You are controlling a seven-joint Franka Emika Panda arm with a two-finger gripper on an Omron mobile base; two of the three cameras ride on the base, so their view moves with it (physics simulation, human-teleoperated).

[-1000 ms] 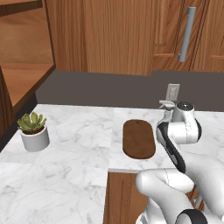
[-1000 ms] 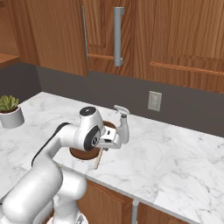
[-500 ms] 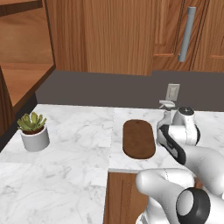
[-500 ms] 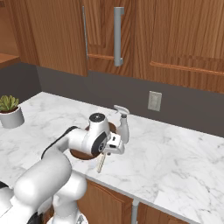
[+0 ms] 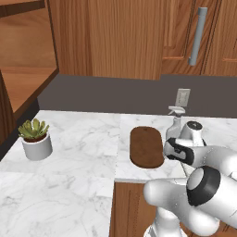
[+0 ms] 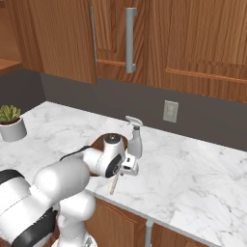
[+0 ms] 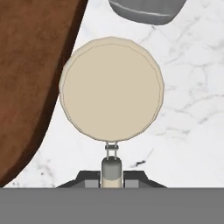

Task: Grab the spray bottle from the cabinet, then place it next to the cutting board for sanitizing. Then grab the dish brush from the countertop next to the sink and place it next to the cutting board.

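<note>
My gripper (image 7: 111,177) is shut on the thin tan handle of the dish brush (image 7: 112,89), whose round cream head hangs just above the marble countertop (image 7: 192,100). To its left in the hand view lies the dark-brown cutting board (image 7: 30,78); the grey base of the spray bottle (image 7: 146,11) stands just beyond the head. From the right base view, the gripper (image 6: 126,166) is low over the counter, the brush handle (image 6: 115,183) slanting toward the front edge, the spray bottle (image 6: 135,140) upright right behind it. From the left, the cutting board (image 5: 146,147) lies left of the bottle (image 5: 175,125).
A potted succulent (image 5: 34,136) in a white pot stands at the far left of the countertop (image 6: 193,173). A wall outlet (image 6: 170,111) sits behind the bottle, with wooden wall cabinets and a grey bar handle (image 6: 130,38) above. The counter's front edge is close to the brush.
The hand has sunk lower toward the counter beside the cutting board, brush still held. The arm's elbow has swung further into view. Bottle and board have not moved.
</note>
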